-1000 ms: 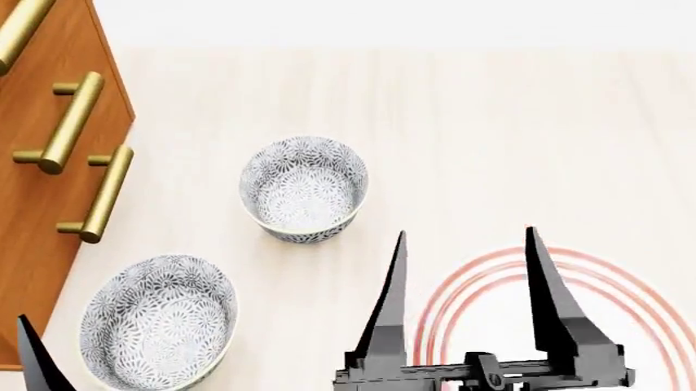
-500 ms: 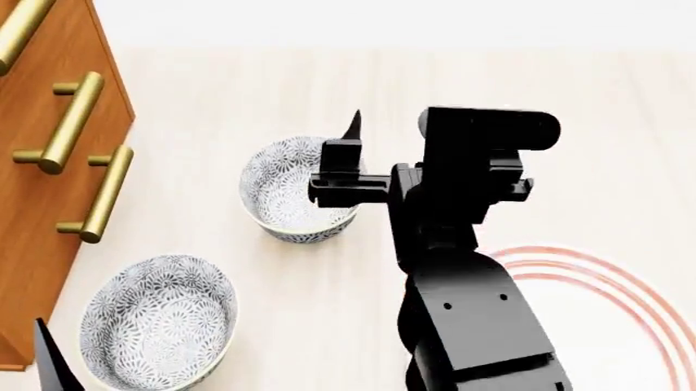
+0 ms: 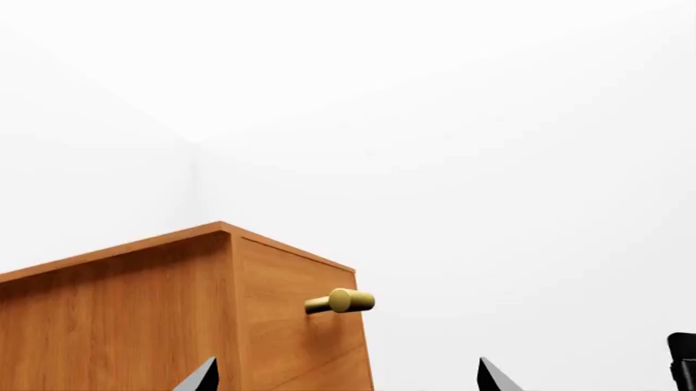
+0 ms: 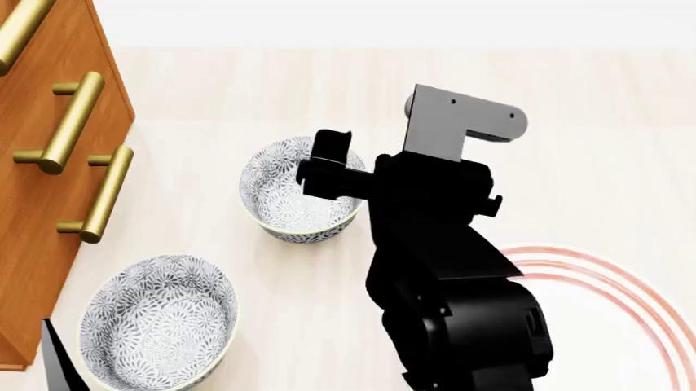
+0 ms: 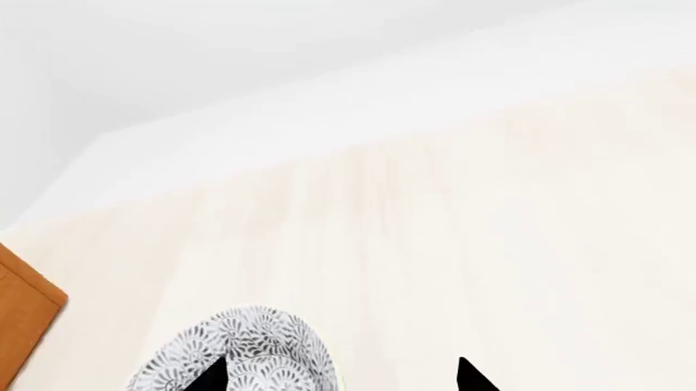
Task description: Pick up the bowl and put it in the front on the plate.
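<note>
Right claw at far bowl, pale wooden table.

Small round grey-blue chrysanthemum-print ceramic bowl (image 4: 301, 189) stands far left of the large white red-ringed plate (image 4: 641, 305), unlifted. Black right claw (image 5: 339, 376) spread, one tip over the bowl's rim, gripping nothing. Left claw (image 3: 345, 376) spread, idle. Risk: shallow rim pinch could tip the bowl; look-alike bowl (image 4: 159, 322) sits nearer.

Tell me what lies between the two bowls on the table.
Nothing: in the head view only bare tabletop separates the far bowl from the near bowl.
</note>
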Available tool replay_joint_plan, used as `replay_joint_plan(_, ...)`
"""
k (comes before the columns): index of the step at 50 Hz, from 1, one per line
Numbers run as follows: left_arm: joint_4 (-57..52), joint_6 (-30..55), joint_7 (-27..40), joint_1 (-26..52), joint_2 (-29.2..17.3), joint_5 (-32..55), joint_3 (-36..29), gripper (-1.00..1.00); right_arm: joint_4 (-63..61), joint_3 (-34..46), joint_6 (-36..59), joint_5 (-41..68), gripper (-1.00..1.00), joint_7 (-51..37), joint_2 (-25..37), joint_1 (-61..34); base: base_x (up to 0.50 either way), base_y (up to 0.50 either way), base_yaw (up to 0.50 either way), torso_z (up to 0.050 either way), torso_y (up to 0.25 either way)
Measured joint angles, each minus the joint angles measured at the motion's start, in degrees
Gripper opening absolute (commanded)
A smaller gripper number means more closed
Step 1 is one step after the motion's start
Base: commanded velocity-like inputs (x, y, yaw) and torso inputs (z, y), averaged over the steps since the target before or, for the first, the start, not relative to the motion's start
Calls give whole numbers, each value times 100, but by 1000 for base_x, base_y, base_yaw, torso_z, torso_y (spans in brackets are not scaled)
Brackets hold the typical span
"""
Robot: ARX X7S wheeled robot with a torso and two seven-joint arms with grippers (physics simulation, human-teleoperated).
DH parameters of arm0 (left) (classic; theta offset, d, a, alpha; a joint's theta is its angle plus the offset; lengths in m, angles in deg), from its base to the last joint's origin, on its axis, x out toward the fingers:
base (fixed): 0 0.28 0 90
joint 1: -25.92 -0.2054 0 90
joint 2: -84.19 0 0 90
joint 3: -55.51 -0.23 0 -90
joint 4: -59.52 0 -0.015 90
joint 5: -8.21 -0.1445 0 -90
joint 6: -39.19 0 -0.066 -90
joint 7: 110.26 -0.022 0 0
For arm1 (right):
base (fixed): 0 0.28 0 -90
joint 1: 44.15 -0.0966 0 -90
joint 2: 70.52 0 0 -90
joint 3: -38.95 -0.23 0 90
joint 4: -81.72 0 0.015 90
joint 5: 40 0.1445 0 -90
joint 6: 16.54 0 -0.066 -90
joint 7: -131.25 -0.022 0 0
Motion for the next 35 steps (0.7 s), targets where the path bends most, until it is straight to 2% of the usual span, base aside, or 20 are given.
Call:
replay_joint_plan(17, 17, 26, 32, 11, -50, 23, -65, 100, 153, 113, 68, 697, 100, -597, 26, -70, 0, 0, 0, 0, 0)
replay_joint_plan(35, 44, 55, 63, 28, -100, 66, -130, 100, 261, 523, -148, 851, 100, -688, 96, -7, 0, 0, 0, 0, 0)
